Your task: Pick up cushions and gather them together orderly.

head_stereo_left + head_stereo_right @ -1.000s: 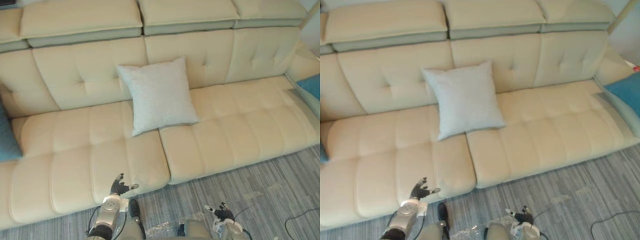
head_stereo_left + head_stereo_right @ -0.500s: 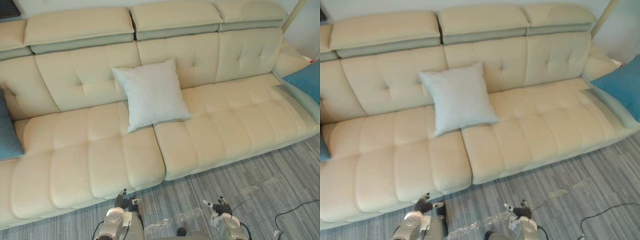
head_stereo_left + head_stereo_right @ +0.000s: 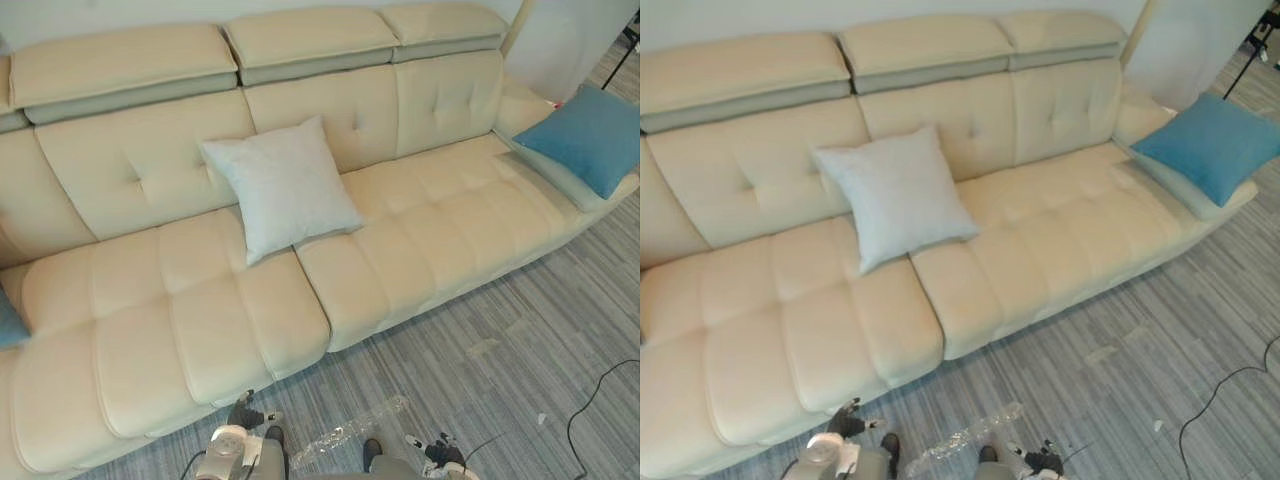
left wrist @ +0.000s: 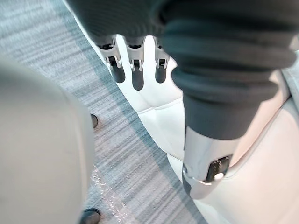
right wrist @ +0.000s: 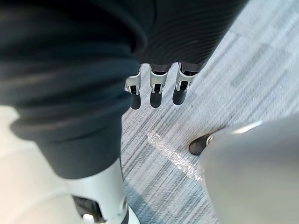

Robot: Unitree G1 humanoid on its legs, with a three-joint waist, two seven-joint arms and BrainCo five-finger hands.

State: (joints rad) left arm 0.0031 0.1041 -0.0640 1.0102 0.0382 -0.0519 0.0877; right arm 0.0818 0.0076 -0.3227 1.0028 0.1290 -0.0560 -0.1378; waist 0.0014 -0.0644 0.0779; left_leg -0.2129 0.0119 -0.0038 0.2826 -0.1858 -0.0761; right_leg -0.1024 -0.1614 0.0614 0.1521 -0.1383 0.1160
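While both hands hung low and held nothing, the left hand (image 3: 243,412) showed straight, relaxed fingers (image 4: 137,74) beside the sofa's front edge. The right hand (image 3: 440,456) kept none curled either, its fingers (image 5: 157,91) straight above the grey striped carpet (image 3: 520,330). A square white cushion (image 3: 280,185) of fine weave leaned on the tufted backrest at the middle of the cream leather sofa (image 3: 430,230). A square blue cushion (image 3: 590,135) lay at the sofa's right end, well apart from it. Another blue corner (image 3: 8,322) showed at the left end. A crinkled clear plastic strip (image 3: 350,436) lay on the carpet.
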